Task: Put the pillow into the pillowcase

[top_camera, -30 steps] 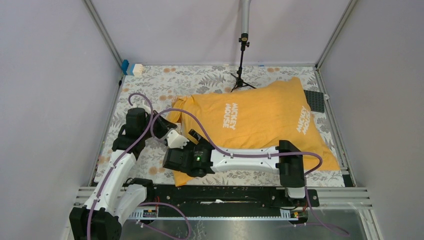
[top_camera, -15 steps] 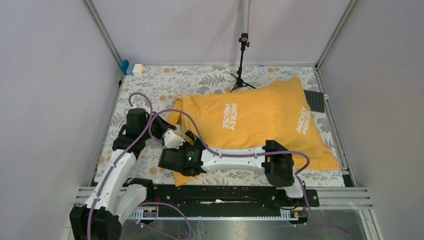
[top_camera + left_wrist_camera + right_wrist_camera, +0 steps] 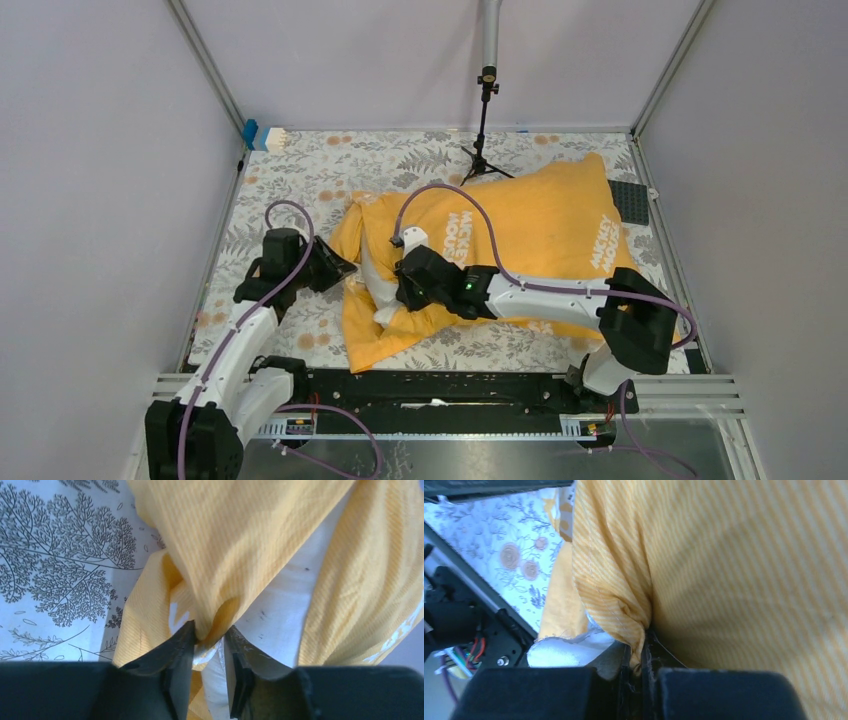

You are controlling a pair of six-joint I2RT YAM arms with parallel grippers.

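The orange-yellow pillowcase [image 3: 530, 235] lies across the table with its mouth to the left. The white pillow [image 3: 375, 285] shows in that mouth. My right gripper [image 3: 392, 300] is at the mouth's near side, shut on the hemmed edge of the pillowcase [image 3: 734, 580], with the pillow [image 3: 564, 652] just left of the jaws [image 3: 640, 642]. My left gripper [image 3: 345, 268] is at the mouth's left side. Its jaws [image 3: 207, 632] stand a little apart, a fold of pillowcase [image 3: 240, 540] lying between the tips and the pillow [image 3: 290, 605] behind.
A small black tripod [image 3: 484, 150] stands at the back centre. A blue and white block [image 3: 262, 135] sits in the back left corner, a dark grey plate [image 3: 630, 200] at the right edge. The floral cloth [image 3: 300, 170] covers the table; a black rail [image 3: 450, 385] runs along the front.
The right arm turned and came down at the pillowcase's mouth and shut on the hem. The left jaws parted slightly. The mouth now gapes and the white pillow shows.
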